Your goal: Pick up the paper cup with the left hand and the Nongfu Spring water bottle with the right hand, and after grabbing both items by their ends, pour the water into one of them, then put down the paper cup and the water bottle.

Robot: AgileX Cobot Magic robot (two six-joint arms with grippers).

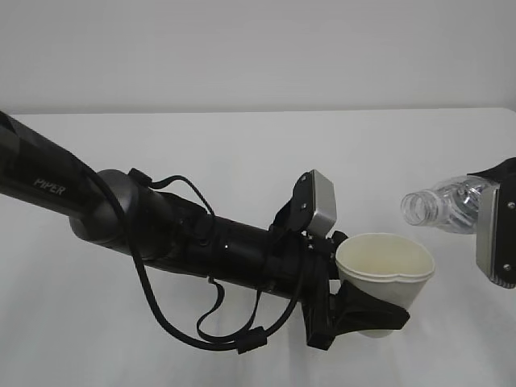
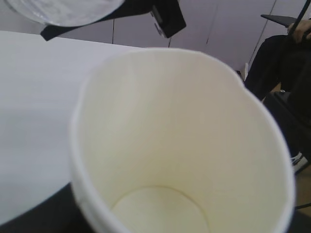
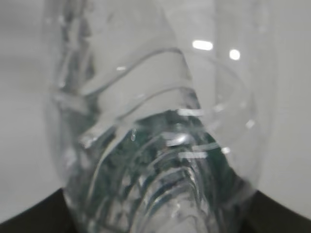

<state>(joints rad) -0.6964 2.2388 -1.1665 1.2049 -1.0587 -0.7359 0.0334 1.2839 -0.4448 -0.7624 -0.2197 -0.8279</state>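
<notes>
My left gripper (image 1: 367, 305), at the end of the long black arm lettered PIPER, is shut on the white paper cup (image 1: 387, 270) and holds it upright above the table. The cup's rim is dented by the squeeze. In the left wrist view the cup (image 2: 184, 145) fills the frame, and its cream inside looks dry. At the far right my right gripper (image 1: 494, 207) is shut on the clear Nongfu Spring water bottle (image 1: 447, 205). The bottle lies almost level, its open mouth pointing left, above and to the right of the cup. The ribbed bottle (image 3: 155, 145) fills the right wrist view.
The white table (image 1: 242, 161) runs back to a pale wall. The bottle's mouth (image 2: 63, 9) shows at the top left of the left wrist view. Past the table edge there, a person in dark clothes (image 2: 284, 73) sits at the right.
</notes>
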